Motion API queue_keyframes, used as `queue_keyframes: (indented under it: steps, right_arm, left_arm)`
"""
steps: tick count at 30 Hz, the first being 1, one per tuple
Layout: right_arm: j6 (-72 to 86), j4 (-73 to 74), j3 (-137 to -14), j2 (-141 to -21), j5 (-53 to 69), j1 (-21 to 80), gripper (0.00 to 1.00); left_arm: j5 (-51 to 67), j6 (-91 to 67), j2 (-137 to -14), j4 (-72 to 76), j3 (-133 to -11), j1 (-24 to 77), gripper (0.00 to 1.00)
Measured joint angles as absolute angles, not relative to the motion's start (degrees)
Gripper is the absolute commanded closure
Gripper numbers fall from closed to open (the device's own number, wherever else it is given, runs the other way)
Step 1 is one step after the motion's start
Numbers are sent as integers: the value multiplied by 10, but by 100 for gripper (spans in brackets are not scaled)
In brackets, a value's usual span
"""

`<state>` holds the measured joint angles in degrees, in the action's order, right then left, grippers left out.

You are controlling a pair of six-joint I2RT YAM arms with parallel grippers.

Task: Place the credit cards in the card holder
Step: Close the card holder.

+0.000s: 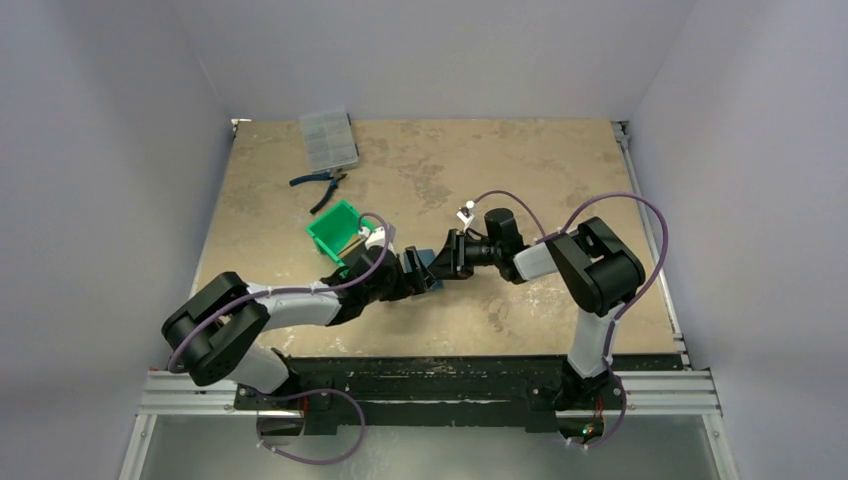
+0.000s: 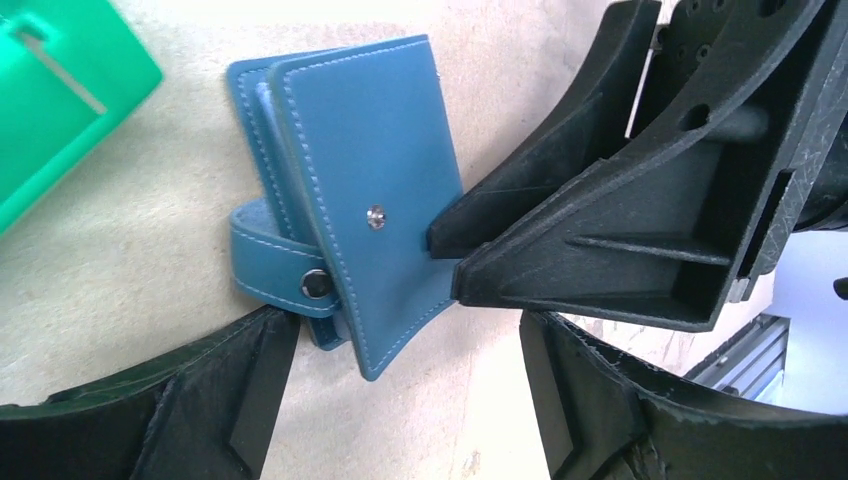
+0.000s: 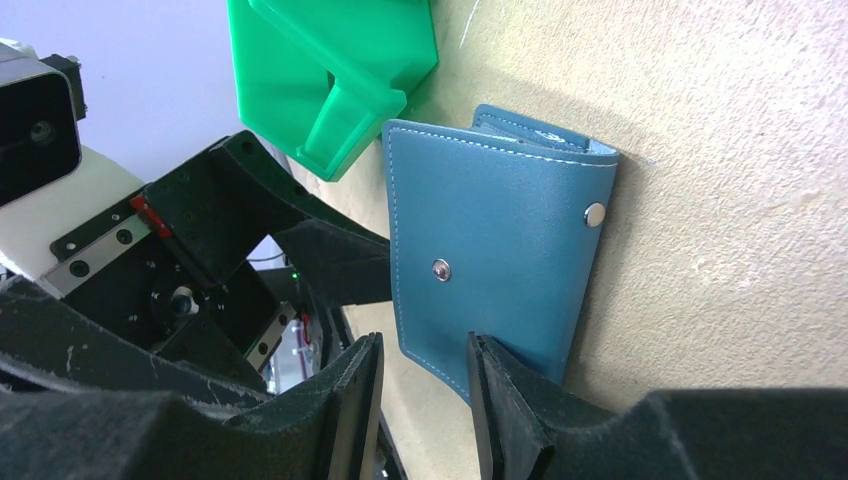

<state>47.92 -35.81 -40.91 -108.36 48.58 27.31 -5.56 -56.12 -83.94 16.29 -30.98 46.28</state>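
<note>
At table (image 1: 560,170) centre: right gripper (image 2: 447,258) rests against card holder (image 2: 370,150) flap; left gripper (image 2: 405,380) wide open, just beside.

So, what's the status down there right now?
Left gripper open, at wallet. Right gripper resting against wallet flap. No cards in view. Green tray nearby, not blocking.

Your black right gripper (image 2: 447,262), resting against the teal-blue leather folding wallet (image 2: 370,150), bars its right side; the green plastic tray (image 1: 333,230) apparently crowds its left; tan tabletop (image 1: 520,170) beyond lies open.
</note>
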Motion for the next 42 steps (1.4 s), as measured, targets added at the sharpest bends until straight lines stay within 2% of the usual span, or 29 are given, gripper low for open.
queue_keyframes:
  steps: [9,14,19,24,32,42]
  right_arm:
    - [472,-355,-410,-1084,485,273,56]
    - [468,-352,-411,-1084,485,273,56]
    - [467,-352,-411,-1084,485,273,56]
    - [467,-352,-411,-1084,485,273,56]
    - [468,-352,-411,-1084,485,273,56]
    - [468,-353,-411,-1084,485,273,56]
  left_arm:
    - [-123,-589,-752,222,-250,443,8]
    - [-110,-602,-733,297,-227,415,8]
    - [-95,-615,-729,239,-242,409,6]
    - [-44,-644,-732,209,-249,408,6]
    - [11,-686,-792,252,-245,408,6]
    - [18,-711,-833,315,-239,408,8]
